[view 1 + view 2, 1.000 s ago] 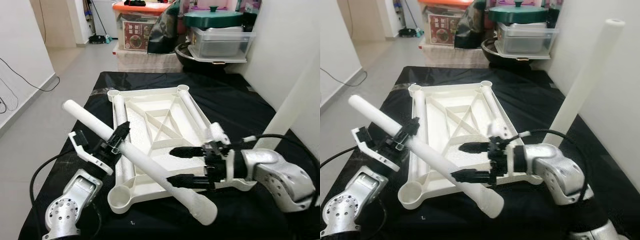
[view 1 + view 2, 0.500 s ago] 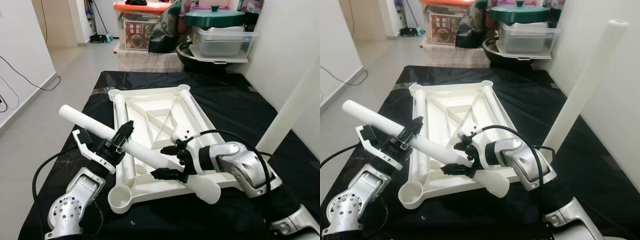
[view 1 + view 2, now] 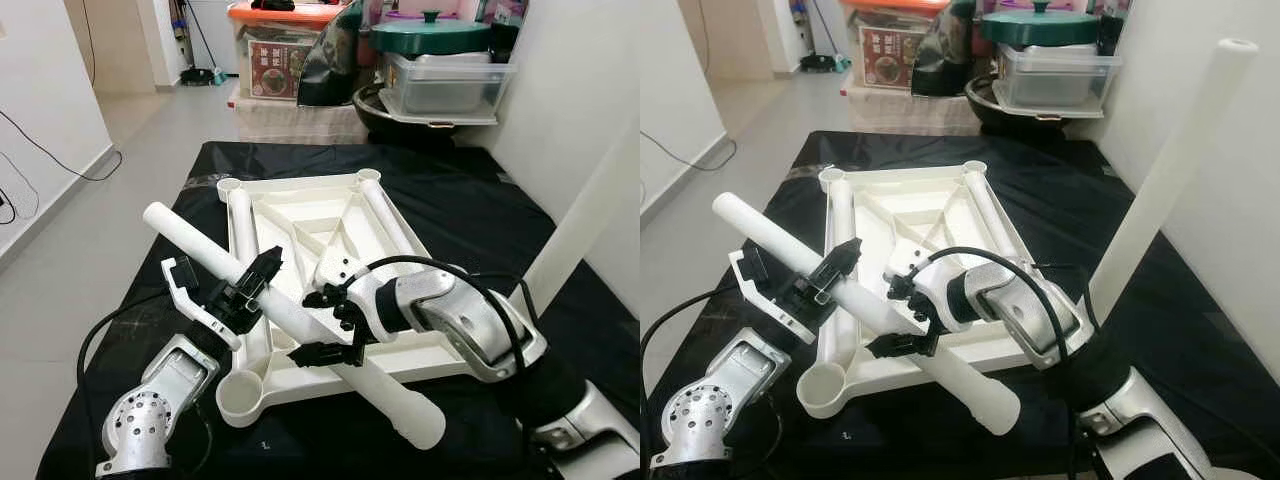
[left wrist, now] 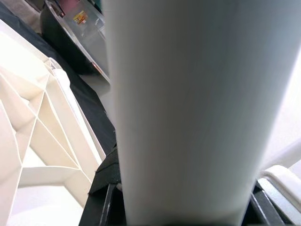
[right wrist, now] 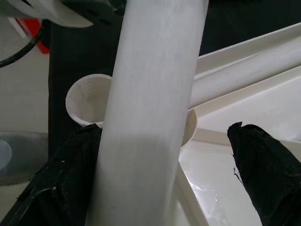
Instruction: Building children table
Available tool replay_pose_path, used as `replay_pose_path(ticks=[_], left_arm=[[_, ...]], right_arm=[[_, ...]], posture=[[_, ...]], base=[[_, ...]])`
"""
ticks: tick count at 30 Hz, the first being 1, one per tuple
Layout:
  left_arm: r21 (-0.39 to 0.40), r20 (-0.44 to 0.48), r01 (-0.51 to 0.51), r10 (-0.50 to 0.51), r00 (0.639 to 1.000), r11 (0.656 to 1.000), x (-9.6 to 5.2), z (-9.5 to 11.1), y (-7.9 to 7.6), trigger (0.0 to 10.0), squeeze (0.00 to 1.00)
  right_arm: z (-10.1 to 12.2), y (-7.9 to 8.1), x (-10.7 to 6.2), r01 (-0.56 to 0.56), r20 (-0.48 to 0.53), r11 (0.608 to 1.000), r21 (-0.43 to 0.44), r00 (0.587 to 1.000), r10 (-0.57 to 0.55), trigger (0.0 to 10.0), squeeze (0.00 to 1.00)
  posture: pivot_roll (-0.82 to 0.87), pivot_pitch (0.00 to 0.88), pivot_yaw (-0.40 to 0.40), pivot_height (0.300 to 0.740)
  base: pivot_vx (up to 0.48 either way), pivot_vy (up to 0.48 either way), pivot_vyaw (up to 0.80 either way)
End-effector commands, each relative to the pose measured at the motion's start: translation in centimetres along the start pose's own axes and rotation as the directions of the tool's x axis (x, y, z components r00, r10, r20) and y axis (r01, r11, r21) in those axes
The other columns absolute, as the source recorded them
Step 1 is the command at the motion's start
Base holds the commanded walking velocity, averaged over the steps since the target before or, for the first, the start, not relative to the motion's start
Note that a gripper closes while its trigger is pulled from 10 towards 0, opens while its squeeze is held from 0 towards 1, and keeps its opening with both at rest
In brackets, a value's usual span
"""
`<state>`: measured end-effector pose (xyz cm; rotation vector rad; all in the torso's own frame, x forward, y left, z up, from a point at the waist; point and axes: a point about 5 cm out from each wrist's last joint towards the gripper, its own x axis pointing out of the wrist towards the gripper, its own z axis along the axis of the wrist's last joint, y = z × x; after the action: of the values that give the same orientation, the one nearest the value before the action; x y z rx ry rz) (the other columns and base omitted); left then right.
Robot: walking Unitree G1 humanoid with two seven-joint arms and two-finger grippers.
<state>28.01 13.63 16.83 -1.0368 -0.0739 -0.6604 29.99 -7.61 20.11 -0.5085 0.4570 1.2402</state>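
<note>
A white table top [image 3: 300, 215] lies upside down on the black-covered table. A long white leg tube [image 3: 200, 243] slants above its front left part, with the lower end [image 3: 420, 425] past the front edge. My left gripper [image 3: 262, 278] is shut on the tube near its middle, and the tube [image 4: 188, 94] looms close in the left wrist view. My right gripper [image 3: 325, 325] stands open astride the tube just below. One finger [image 5: 61, 183] rests against the tube and the other finger [image 5: 263, 160] stays apart. An empty corner socket [image 3: 240, 398] sits under the tube.
A second white leg [image 3: 1170, 170] stands upright against the right wall. Storage boxes [image 3: 280, 60] and a green-lidded pot [image 3: 430, 35] crowd a cloth-covered stand behind the table. Open floor with a cable [image 3: 50, 160] lies to the left.
My right gripper has slid up the tube toward the left gripper, its arm now reaching across the table top. The tube's lower end rose, then dropped back past the front edge.
</note>
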Motion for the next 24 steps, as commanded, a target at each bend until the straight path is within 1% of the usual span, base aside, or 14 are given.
replay_pose_path(ticks=[1, 3, 5, 7, 11, 14, 15, 18, 20, 21, 22, 23, 24], left_arm=[[0.001, -0.014, 0.007, -0.007, 1.0, 1.0, 0.2, -0.3, 0.0, 0.0, 0.0], [0.001, -0.014, 0.007, -0.007, 1.0, 1.0, 0.2, -0.3, 0.0, 0.0, 0.0], [0.009, -0.012, 0.003, -0.003, 1.0, 1.0, 0.2, -0.3, 0.0, 0.0, 0.0], [0.013, -0.011, 0.001, -0.001, 1.0, 1.0, 0.1, -0.4, 0.0, 0.0, 0.0], [0.016, -0.011, -0.001, 0.001, 1.0, 1.0, 0.1, -0.4, 0.0, 0.0, 0.0], [0.019, -0.011, -0.004, 0.004, 1.0, 1.0, 0.3, -0.6, 0.1, 0.0, 0.0], [0.019, -0.011, -0.004, 0.004, 1.0, 1.0, 0.3, -0.6, 0.1, 0.0, 0.0], [0.023, -0.017, -0.001, 0.002, 1.0, 1.0, 0.5, -0.7, 0.0, 0.0, 0.0], [0.024, -0.019, -0.001, 0.001, 1.0, 1.0, 0.5, -0.7, 0.0, 0.0, 0.0], [0.025, -0.019, -0.001, 0.002, 1.0, 1.0, 0.5, -0.7, 0.0, 0.0, 0.0], [0.027, -0.02, -0.002, 0.002, 1.0, 1.0, 0.5, -0.7, 0.0, 0.0, 0.0], [0.027, -0.02, -0.002, 0.002, 1.0, 1.0, 0.5, -0.7, 0.0, 0.0, 0.0], [0.029, -0.02, -0.004, 0.005, 1.0, 1.0, 0.5, -0.7, 0.0, 0.0, 0.0]], right_arm=[[0.2, 0.1, 0.3, -0.004, -0.012, 1.0, -0.027, 1.0, 0.004, 10.0, 0.0], [0.2, 0.1, 0.3, -0.004, -0.012, 1.0, -0.027, 1.0, 0.004, 10.0, 0.0], [-0.4, 0.5, 1.1, -0.022, -0.053, 0.999, -0.031, 0.998, 0.021, 10.0, 0.0], [-0.7, 0.7, 1.4, -0.026, -0.074, 0.999, -0.027, 0.997, 0.024, 10.0, 0.0], [-1.0, 0.6, 1.7, -0.019, -0.093, 1.0, -0.021, 0.996, 0.017, 10.0, 0.0], [-1.6, 0.7, 2.7, -0.002, -0.128, 1.0, -0.009, 0.992, 0.001, 10.0, 0.0], [-1.6, 0.7, 2.7, -0.002, -0.128, 1.0, -0.009, 0.992, 0.001, 10.0, 0.0], [-1.9, 0.8, 3.4, 0.01, -0.147, 1.0, -0.006, 0.989, -0.011, 10.0, 0.0], [-1.9, 0.8, 3.5, 0.011, -0.15, 1.0, -0.007, 0.989, -0.012, 10.0, 0.0], [-1.9, 0.9, 3.6, 0.011, -0.152, 1.0, -0.006, 0.988, -0.012, 8.3, 0.0], [-1.9, 0.9, 3.7, 0.009, -0.153, 1.0, -0.005, 0.988, -0.01, 5.5, 0.0], [-1.9, 0.9, 3.7, 0.009, -0.153, 1.0, -0.005, 0.988, -0.01, 5.5, 0.0], [-1.9, 1.0, 3.8, -0.001, -0.148, 1.0, -0.001, 0.989, 0.001, 0.0, 0.0]], posture=[[-0.09, 0.0, -0.049, 0.74], [-0.09, 0.0, -0.049, 0.74], [-0.08, 0.0, -0.056, 0.74], [-0.08, 0.0, -0.059, 0.74], [-0.08, 0.0, -0.059, 0.74], [-0.08, 0.0, -0.056, 0.74], [-0.08, 0.0, -0.056, 0.74], [-0.08, 0.0, -0.058, 0.74], [-0.08, 0.0, -0.058, 0.74], [-0.08, 0.0, -0.06, 0.74], [-0.08, 0.0, -0.062, 0.74], [-0.08, 0.0, -0.062, 0.74], [-0.08, 0.0, -0.064, 0.74]], base=[[0.0, 0.0, 0.0], [0.0, 0.0, 0.0], [0.0, 0.0, 0.0], [0.0, 0.0, 0.0], [0.0, 0.0, 0.0], [0.0, 0.0, 0.0], [0.0, 0.0, 0.0], [0.0, 0.0, 0.0], [0.0, 0.0, 0.0], [0.0, 0.0, 0.0], [0.0, 0.0, 0.0], [0.0, 0.0, 0.0], [0.0, 0.0, 0.0]])
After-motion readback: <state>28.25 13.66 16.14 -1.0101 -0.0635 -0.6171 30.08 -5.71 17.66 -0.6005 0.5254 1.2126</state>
